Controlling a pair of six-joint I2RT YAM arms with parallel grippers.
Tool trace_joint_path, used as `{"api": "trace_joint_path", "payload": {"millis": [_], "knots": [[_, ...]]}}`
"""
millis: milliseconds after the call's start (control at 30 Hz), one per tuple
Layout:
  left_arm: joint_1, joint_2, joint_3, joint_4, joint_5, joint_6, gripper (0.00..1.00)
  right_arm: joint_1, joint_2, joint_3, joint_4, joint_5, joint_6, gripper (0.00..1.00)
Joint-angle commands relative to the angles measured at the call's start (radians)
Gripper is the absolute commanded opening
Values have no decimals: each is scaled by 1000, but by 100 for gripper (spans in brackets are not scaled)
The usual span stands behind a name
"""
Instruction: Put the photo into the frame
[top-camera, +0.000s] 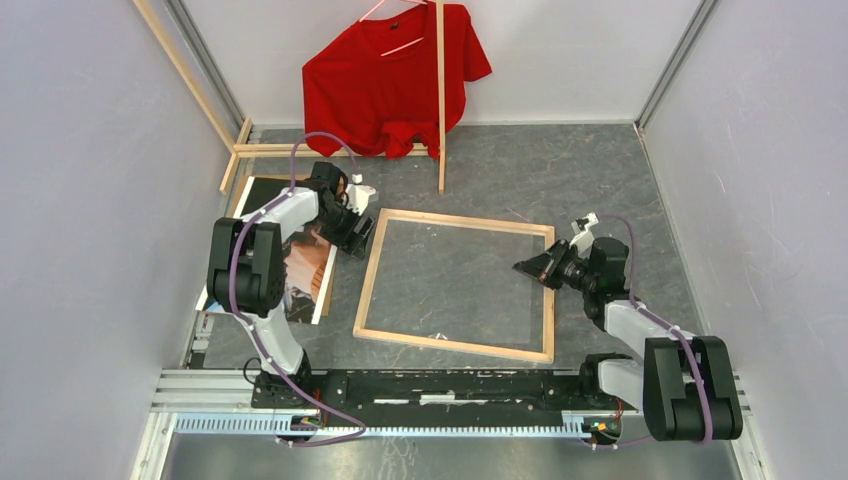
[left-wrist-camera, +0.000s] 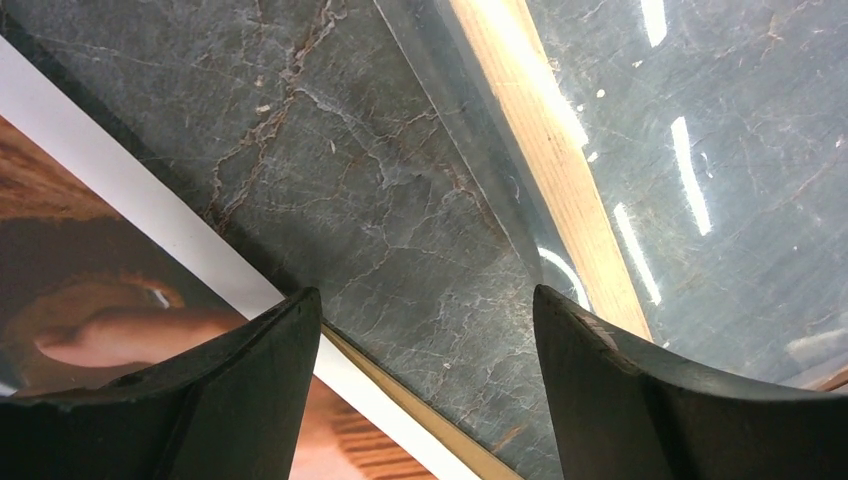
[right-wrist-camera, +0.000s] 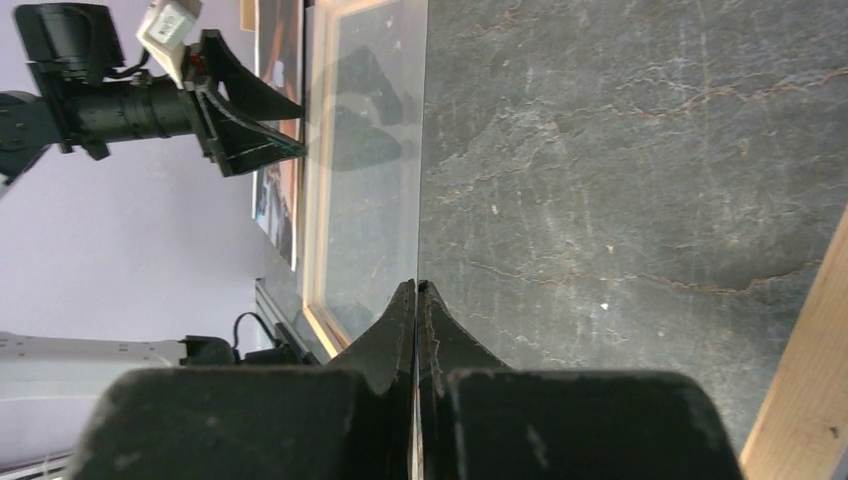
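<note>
The job looks barely begun. The frame (top-camera: 455, 345) lies flat in the middle of the bench (top-camera: 600, 170), bare wood side up. The photo (top-camera: 305, 270) sits on the bench just to the left of it, picture side up and partly under the left arm. None of the photo lies inside the frame.

Of the 2 grippers, the left gripper (top-camera: 350, 228) is released. Its jaws are spread wide and hold nothing, and it hangs low over the strip of bare bench between the photo's white border and the frame's left rail.

The right gripper (top-camera: 522, 267) is clenched tight inside the frame near its right rail. In the wrist view it seems to pinch the edge of a thin clear pane (right-wrist-camera: 370, 200) that spans the frame and slightly overlaps the left rail.

From here, I'd say the whole move is left: grasp the photo, carry it across and lay it square within the rails.
</note>
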Motion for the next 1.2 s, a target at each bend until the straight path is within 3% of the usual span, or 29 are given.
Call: {"api": "trace_joint_path", "payload": {"millis": [0, 133, 367, 867, 1167], "knots": [[-8, 14, 20, 30, 23, -50, 83, -7, -51, 28, 53, -58, 96, 0], [-8, 22, 24, 32, 22, -49, 83, -9, -75, 10, 154, -88, 212, 0], [-8, 22, 20, 37, 25, -50, 82, -11, -127, -14, 182, -106, 287, 0], [-26, 3, -2, 41, 53, -68, 82, -91, -144, 109, -88, -159, 76, 0], [-43, 7, -25, 56, 38, -73, 82, -98, -128, 99, -69, -191, 88, 0]]}}
